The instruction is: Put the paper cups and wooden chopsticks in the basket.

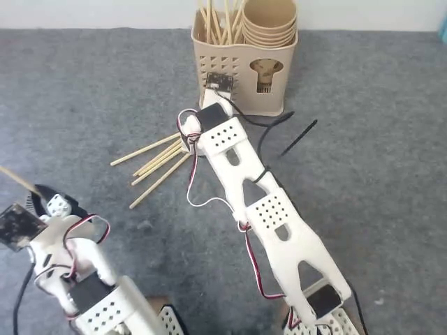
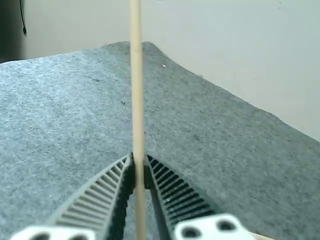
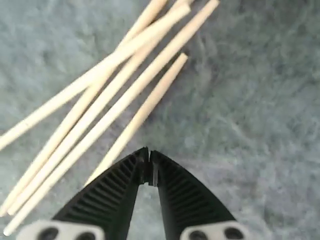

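A beige basket [image 1: 244, 80] stands at the back of the grey carpet, with stacked paper cups [image 1: 269, 24] and several chopsticks [image 1: 220, 21] in it. Several loose wooden chopsticks [image 1: 154, 164] [image 3: 115, 95] lie fanned out on the carpet in front of it. My right gripper [image 1: 190, 143] [image 3: 149, 156] is down on the carpet at the far end of that pile, shut with nothing between its tips. At the front left, my left gripper [image 1: 38, 199] [image 2: 139, 162] is shut on a single chopstick [image 1: 17, 179] [image 2: 135, 75], lifted off the carpet.
A black cable [image 1: 297, 138] sticks out from the right arm in front of the basket. A pale wall [image 1: 105, 12] runs along the far edge. Open carpet [image 1: 370, 174] stretches to the right of the right arm.
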Robot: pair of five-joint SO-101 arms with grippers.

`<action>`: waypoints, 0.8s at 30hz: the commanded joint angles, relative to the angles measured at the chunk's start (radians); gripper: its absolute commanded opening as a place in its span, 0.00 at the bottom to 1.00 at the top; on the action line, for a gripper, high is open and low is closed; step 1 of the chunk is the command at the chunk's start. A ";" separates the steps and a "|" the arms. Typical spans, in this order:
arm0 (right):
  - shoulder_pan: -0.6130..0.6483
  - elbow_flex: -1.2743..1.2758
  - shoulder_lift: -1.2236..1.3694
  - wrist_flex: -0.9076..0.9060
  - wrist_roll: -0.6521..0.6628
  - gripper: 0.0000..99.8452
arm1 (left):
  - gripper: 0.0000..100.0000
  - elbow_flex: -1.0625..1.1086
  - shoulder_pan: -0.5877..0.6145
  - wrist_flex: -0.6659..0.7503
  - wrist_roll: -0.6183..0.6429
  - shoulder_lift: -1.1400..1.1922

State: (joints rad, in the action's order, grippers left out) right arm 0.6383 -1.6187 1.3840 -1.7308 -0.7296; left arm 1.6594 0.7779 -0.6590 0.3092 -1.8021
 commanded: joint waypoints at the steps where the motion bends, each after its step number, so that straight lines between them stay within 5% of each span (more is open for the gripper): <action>1: -0.021 -0.060 -0.021 0.053 -0.081 0.01 | 0.01 -0.013 -0.006 -0.006 0.008 -0.008; 10: -0.018 -0.060 -0.019 0.068 -0.091 0.10 | 0.01 -0.013 -0.006 -0.006 0.008 -0.008; 24: -0.062 0.018 0.025 0.243 -0.083 0.11 | 0.01 -0.015 -0.009 -0.006 0.008 -0.008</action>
State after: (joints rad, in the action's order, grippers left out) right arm 0.5999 -1.6141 1.4316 -1.5037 -0.8078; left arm 1.6594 0.7779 -0.6590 0.3092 -1.8021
